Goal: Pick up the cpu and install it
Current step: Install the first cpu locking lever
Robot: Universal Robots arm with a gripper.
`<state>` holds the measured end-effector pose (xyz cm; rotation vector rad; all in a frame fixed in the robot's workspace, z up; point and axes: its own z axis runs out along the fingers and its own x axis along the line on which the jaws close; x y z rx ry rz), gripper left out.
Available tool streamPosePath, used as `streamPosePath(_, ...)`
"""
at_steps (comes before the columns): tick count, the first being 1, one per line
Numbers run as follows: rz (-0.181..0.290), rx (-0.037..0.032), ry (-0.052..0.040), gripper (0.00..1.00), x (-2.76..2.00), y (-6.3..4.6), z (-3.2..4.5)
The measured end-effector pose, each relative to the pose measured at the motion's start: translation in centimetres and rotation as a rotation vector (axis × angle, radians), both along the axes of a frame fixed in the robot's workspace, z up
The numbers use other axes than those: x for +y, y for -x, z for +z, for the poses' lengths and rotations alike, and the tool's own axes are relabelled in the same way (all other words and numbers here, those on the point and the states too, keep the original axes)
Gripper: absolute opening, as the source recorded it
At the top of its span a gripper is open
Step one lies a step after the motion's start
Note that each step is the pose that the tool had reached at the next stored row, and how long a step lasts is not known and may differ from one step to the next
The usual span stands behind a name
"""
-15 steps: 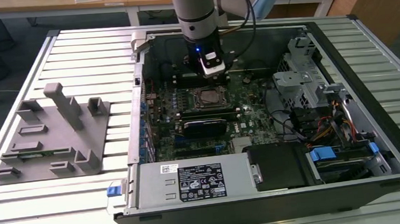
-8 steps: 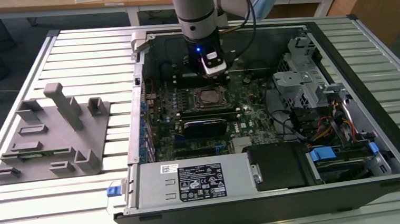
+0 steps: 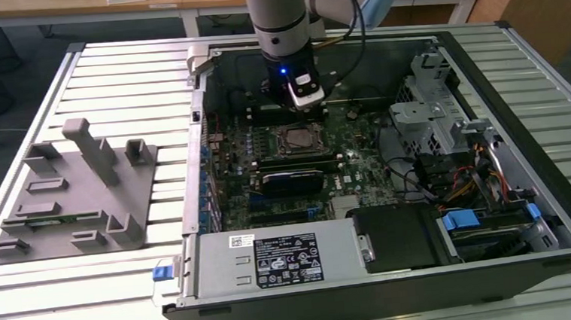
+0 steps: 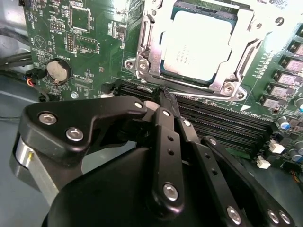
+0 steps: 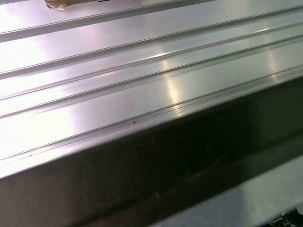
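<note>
At the exterior view's left, the grey holder block (image 3: pixel 71 194) sits outside the case, with no chip visible in its slots. The gripper (image 3: pixel 306 106) hangs over the green motherboard (image 3: pixel 359 136). In the second wrist view its jaws are pinched together on nothing, because the cpu (image 4: pixel 196 45) already lies flat inside the socket frame (image 4: pixel 142 61), apparently seated.

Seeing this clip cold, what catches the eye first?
The gripper, shut and empty, hangs inside the open computer case over the green motherboard. Just beyond its tips the cpu lies in the metal-framed socket. A grey holder block stands at the exterior view's left.
</note>
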<state>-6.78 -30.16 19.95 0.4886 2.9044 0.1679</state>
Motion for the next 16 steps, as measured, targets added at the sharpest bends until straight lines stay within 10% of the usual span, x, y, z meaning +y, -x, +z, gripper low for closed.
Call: streamPosePath(16,0.014,0.0,0.0252,0.11,0.16,0.5,-0.31)
